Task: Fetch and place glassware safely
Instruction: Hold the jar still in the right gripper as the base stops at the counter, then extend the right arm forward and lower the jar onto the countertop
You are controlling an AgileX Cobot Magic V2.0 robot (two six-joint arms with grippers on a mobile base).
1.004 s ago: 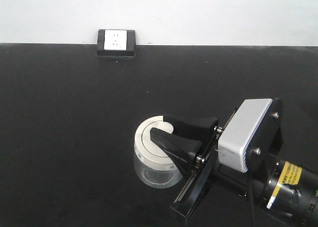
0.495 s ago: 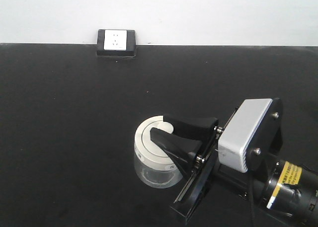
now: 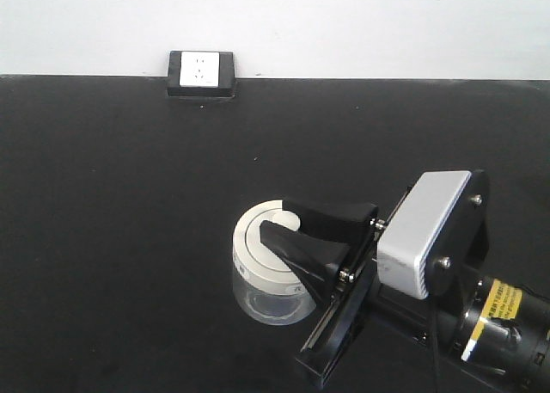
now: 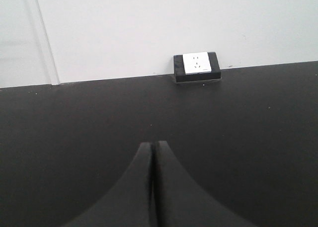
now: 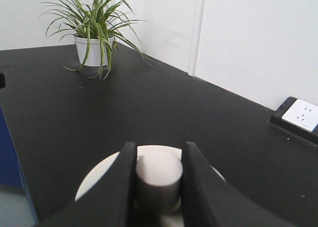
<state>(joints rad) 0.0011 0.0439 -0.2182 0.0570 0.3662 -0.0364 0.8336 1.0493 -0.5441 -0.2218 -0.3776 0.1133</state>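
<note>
black surface (image 3: 129,195), white wall (image 3: 344,23) behind. glassware (image 3: 251,254) stands lower centre of frame, directly beneath right end effector (image 3: 277,218), which grips its lid knob (image 5: 158,170); axis vertical. left end effector (image 4: 152,152) closed, empty.

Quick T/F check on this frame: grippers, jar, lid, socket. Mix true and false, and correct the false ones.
1. The right gripper has its fingers either side of the knob on the jar. True.
2. The left gripper holds the jar. False: it is shut on nothing, over the black table.
3. The lid is off the jar. False: it sits on the jar.
4. A power socket sits at the table's far edge, by the wall. True.
</note>
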